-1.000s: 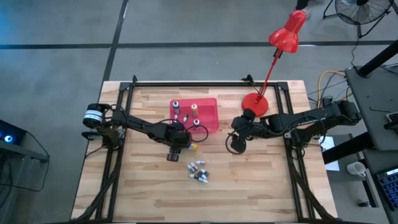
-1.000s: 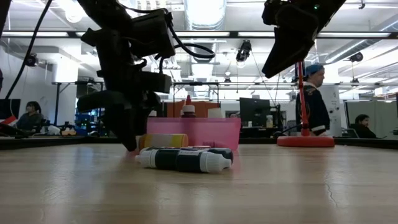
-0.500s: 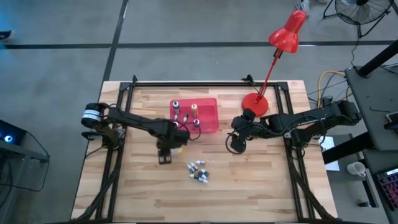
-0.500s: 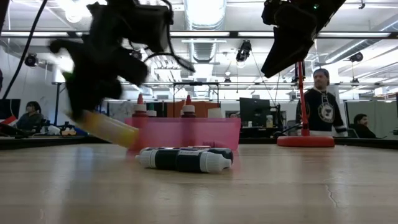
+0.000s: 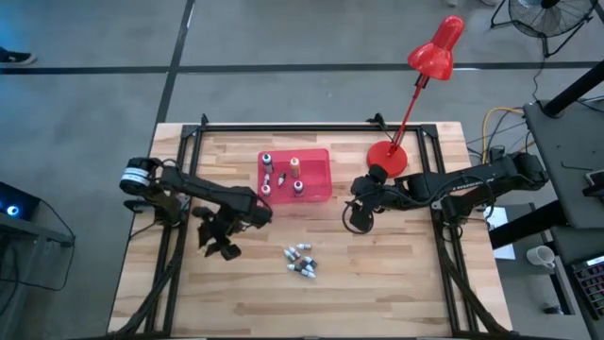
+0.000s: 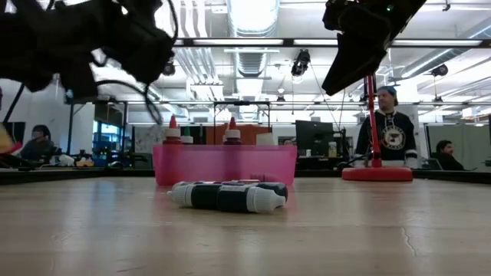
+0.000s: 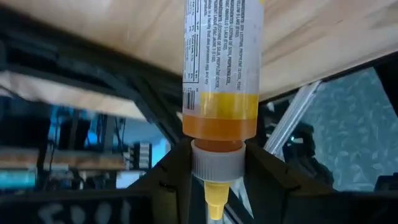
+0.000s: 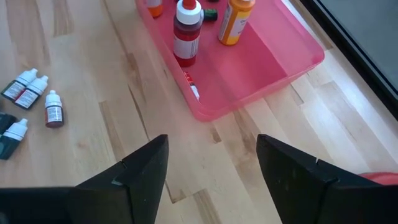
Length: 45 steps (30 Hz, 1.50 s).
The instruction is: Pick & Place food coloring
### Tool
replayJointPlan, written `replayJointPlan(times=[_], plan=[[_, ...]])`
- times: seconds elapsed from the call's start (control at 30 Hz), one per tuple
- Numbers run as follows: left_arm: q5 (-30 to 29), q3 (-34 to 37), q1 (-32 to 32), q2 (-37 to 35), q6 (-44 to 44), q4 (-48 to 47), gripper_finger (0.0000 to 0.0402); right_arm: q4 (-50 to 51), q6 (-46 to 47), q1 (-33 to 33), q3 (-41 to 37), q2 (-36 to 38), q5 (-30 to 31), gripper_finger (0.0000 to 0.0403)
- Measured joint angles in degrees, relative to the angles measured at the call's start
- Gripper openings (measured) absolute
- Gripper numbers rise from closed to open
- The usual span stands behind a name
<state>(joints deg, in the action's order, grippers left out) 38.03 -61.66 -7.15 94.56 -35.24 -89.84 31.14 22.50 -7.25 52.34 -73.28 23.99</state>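
High view: the left arm reaches from the table's left edge, and the left gripper hangs over bare wood well left of the red tray, turned away from it. The right arm comes in from the right; the right gripper hovers just right of the tray, near the base of the red lamp. Four bottles stand upright in the tray. A small cluster of loose bottles lies on the wood below the tray, between the two grippers. A second ago the left gripper was at the tray's lower edge beside an orange bottle; it has since swung away to the left.

Low view: the left gripper is a dark mass high up, left of the tray. The right gripper hangs to the tray's right. The lying bottles rest in front of the tray, touching one another. People stand and sit in the room behind. Earlier the left gripper was down at the table by the tray; now it is lifted clear.

Left wrist view: the fingers are clamped on the neck of an orange bottle with a white collar and yellow tip, held off the table.

Right wrist view: the fingers stand well apart with nothing between them, over bare wood beside the tray, where three bottles show; four loose ones lie beyond.
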Motion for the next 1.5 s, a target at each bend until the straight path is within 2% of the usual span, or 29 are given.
replayJointPlan(times=[0.07,0.27,0.43,0.6,0.83,0.97,1.1,1.37,1.5], plan=[[1.73,1.55,-1.05,0.00,-0.96,-0.11,0.0094,0.02,-0.06,0.01,0.00,0.00,0.00,0.0238],[13.56,7.01,-5.59,-0.22,-3.88,0.50,0.0095,0.04,-0.59,0.02,-0.02,0.00,0.02,0.0236],[22.42,13.46,-9.67,-0.22,-6.76,3.65,0.0095,0.09,-1.10,0.02,-0.11,0.00,0.02,0.0240],[28.05,18.41,-11.89,-0.22,-11.19,10.66,0.0096,0.09,-1.11,0.02,-0.15,0.00,0.02,0.0237],[28.73,20.74,-11.97,-0.21,-21.88,25.84,0.0096,0.04,-1.11,0.02,-0.57,0.00,0.02,0.0239],[28.43,20.77,-11.97,-0.20,-25.97,30.35,0.0097,0.04,-1.11,0.02,-0.97,0.00,0.02,0.0240],[28.42,20.64,-11.97,-0.20,-27.37,31.69,0.0105,0.00,-1.11,0.02,-1.16,0.00,0.02,0.0236],[25.32,20.42,-11.97,-0.22,-27.00,31.96,0.0165,-0.11,-0.44,0.02,-1.26,0.00,0.02,0.0241],[23.29,19.38,-11.97,-0.22,-26.71,31.87,0.0181,-0.24,-0.08,0.02,-1.61,0.00,0.02,0.0241]])
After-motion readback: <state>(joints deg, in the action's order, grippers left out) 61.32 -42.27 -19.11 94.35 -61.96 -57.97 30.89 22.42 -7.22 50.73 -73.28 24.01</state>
